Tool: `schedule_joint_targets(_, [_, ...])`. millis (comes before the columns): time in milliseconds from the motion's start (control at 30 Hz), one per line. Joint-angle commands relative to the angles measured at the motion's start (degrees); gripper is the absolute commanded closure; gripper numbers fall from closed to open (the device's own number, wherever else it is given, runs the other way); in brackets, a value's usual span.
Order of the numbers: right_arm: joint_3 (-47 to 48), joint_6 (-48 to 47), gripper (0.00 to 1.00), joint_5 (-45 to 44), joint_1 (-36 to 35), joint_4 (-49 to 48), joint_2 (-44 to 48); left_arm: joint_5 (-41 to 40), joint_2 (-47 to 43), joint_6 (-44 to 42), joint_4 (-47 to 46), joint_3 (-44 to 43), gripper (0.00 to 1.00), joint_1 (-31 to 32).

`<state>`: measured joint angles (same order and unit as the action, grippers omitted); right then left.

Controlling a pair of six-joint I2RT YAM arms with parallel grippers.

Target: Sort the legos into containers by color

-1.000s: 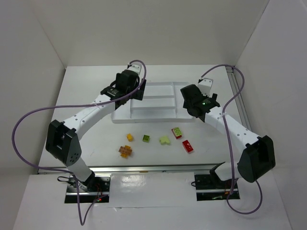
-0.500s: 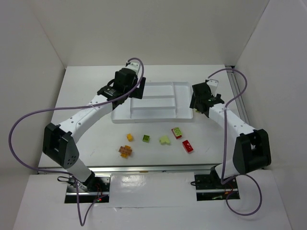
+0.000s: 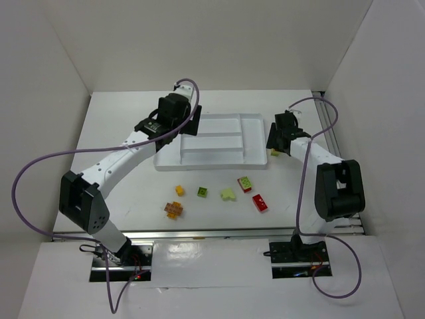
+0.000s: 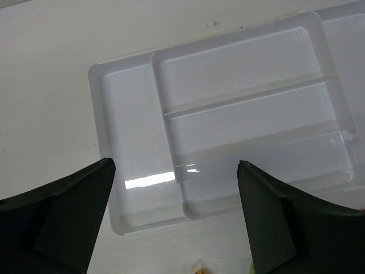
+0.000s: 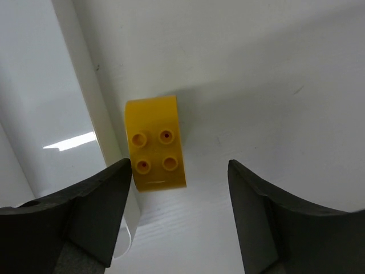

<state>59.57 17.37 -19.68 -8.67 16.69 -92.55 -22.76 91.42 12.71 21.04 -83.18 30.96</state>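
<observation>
Tabletop (image 5: 262,68): yellow lego (image 5: 155,142) between spread right gripper (image 5: 178,168) jaws

Seven bricks out there | orange bricks (image 3: 179,190): two | yellow brick (image 5: 155,142): one, sitting just under the right gripper (image 5: 178,164) | red bricks (image 3: 260,203): two | green brick (image 3: 202,193): one | pale green brick (image 3: 229,195): one | tray (image 4: 98,131): one

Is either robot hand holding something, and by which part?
Neither holds anything. The left hand is open over the tray; the right hand is open above a yellow brick on the table.
</observation>
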Motion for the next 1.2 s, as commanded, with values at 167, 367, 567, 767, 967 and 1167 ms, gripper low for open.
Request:
schedule_joint_targets(167, [1.7,-1.5,0.42,4.1,0.6,-5.2,-2.3,-3.4,-0.8,0.8,0.6,-2.8,0.00,1.8])
schedule_joint_targets(367, [1.7,-0.9,0.58,2.7,0.6,-5.2,-0.5,-4.2,-0.3,0.8,1.3,-2.3,0.00,1.8])
schedule_joint_targets(567, [2.3,-0.9,0.64,2.2,0.6,-3.3,0.1,-2.0,0.3,2.0,1.8,-2.9,0.00,1.8])
schedule_joint_targets(767, [5.2,0.1,0.79,9.9,1.4,-1.5,7.7,16.1,3.2,4.2,5.8,-9.0,0.00,-2.8])
schedule_joint_targets(967, [9.9,2.3,0.81,34.7,3.5,-4.3,13.4,30.5,2.7,2.2,4.8,-13.9,0.00,-7.0])
schedule_joint_targets(1167, [7.7,7.1,0.81,55.7,6.7,-11.9,16.2,47.6,0.3,8.1,2.2,-13.9,0.00,-13.4])
